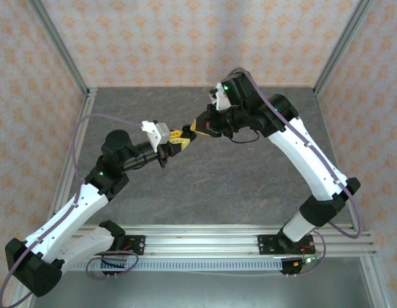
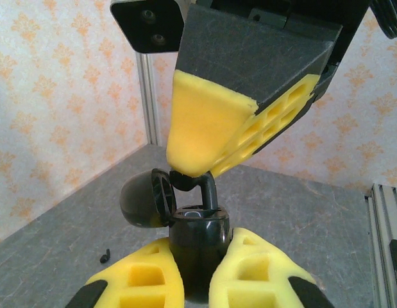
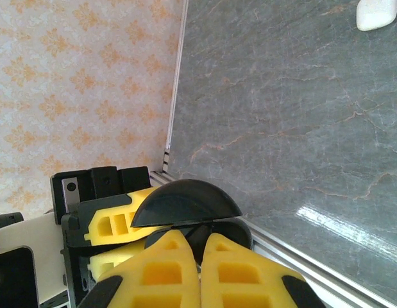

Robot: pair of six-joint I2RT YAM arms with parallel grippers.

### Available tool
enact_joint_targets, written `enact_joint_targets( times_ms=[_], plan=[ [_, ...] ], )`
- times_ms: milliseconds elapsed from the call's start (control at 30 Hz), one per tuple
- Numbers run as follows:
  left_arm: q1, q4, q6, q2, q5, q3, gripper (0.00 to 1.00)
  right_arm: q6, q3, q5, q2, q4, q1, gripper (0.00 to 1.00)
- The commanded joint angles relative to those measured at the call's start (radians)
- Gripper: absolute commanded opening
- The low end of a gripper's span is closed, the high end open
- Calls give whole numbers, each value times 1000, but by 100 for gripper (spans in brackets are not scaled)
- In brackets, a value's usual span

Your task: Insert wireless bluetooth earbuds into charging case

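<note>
The charging case is glossy black here, and my left gripper is shut on its body, holding it upright above the table. Its domed lid hangs open to the left. A black earbud stands with its stem down in the case's open top. My right gripper touches the earbud's head from above. In the top view the two grippers meet tip to tip in mid-air, left and right. The right wrist view has the open lid just beyond my right gripper.
A small white rounded object lies on the grey table far from the grippers. A tiny black speck sits on the table to the left below the case. Patterned walls and metal frame posts enclose the table.
</note>
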Motion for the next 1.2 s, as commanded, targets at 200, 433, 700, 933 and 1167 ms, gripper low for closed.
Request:
enact_joint_targets(
  times_ms=[200,433,700,933,1167],
  plan=[
    [-3,76,-8,-9,-7,8,0,40,-69,-24,-28,18,0,14],
    [-3,73,-8,-9,-8,9,0,33,-44,-1,-32,11,0,31],
    [-3,70,-8,-16,-10,4,0,4,-1,53,-27,-55,0,39],
    [-3,65,-8,-20,-13,5,0,-5,4,100,-50,-56,-3,44],
    [-3,45,-5,-28,-39,8,0,33,-100,134,-137,62,-65,46]
  ],
)
